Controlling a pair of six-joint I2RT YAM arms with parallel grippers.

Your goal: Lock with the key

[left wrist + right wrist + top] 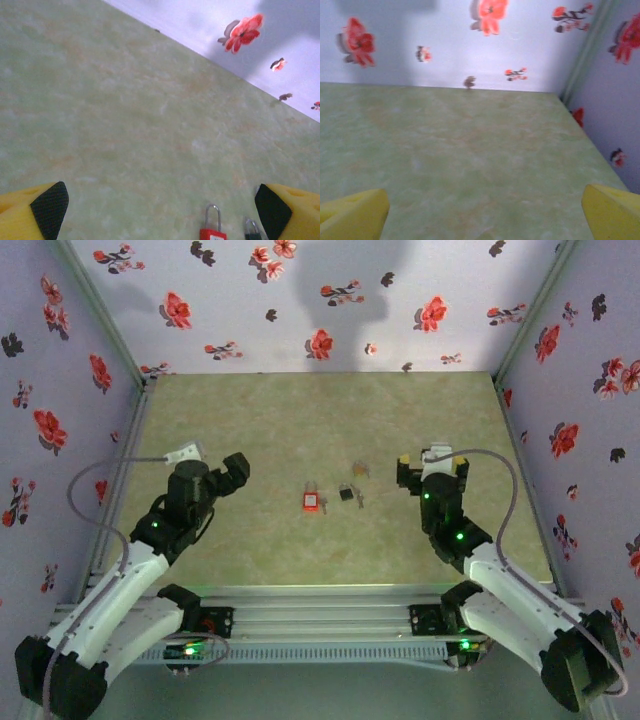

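Note:
A red padlock lies flat in the middle of the green table, its shackle pointing to the back. In the left wrist view the same red padlock sits at the bottom edge, with a small black padlock just right of it. The black padlock has a small key lying beside it. My left gripper hangs open to the left of the red padlock, apart from it, its black pads wide. My right gripper stands open to the right of the locks, its yellow fingers spread over bare table.
A small brownish object lies just behind the black padlock. Flowered walls close in the table at the back and both sides. The metal rail with the arm bases runs along the near edge.

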